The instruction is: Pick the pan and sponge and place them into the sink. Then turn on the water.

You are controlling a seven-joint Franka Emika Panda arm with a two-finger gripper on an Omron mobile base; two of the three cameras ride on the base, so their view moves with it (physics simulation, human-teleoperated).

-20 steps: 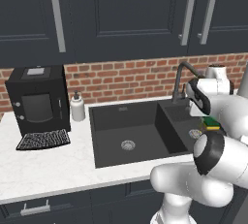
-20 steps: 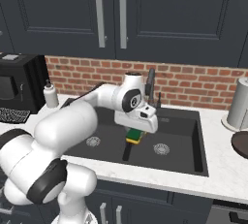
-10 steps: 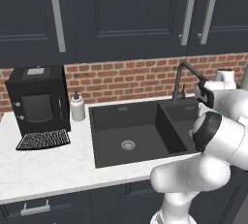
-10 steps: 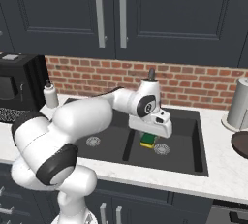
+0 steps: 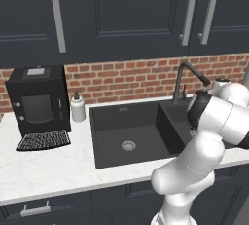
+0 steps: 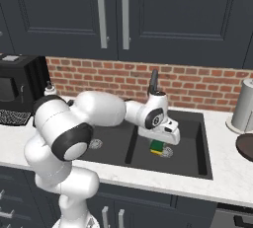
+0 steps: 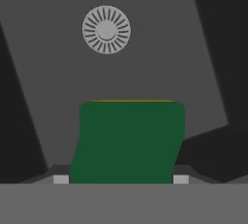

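Note:
My gripper [image 6: 158, 142] is shut on the sponge [image 6: 157, 146], a green block with a yellow lower layer. It hangs low inside the right basin of the black sink [image 6: 195, 163]. In the hand view the sponge [image 7: 128, 140] sits between my fingertips [image 7: 60, 179], with the basin's round metal drain [image 7: 106, 29] beyond it. The dark arched faucet [image 6: 154, 81] stands behind the hand. A dark round rim on the counter at the right edge looks like the pan [image 6: 245, 146], well right of my gripper. In the left base view my own arm covers the hand; the sink [image 5: 121, 117] and faucet [image 5: 187, 73] show.
A black coffee machine [image 5: 36, 100], a white soap dispenser [image 5: 78, 108] and a dark ribbed mat [image 5: 44, 140] stand left of the sink. A pale cylinder [image 6: 244, 106] stands on the counter to the right. Dark cabinets hang overhead.
My hand has carried the sponge rightward from above the basin divider and lowered it into the right basin. The grip has not changed.

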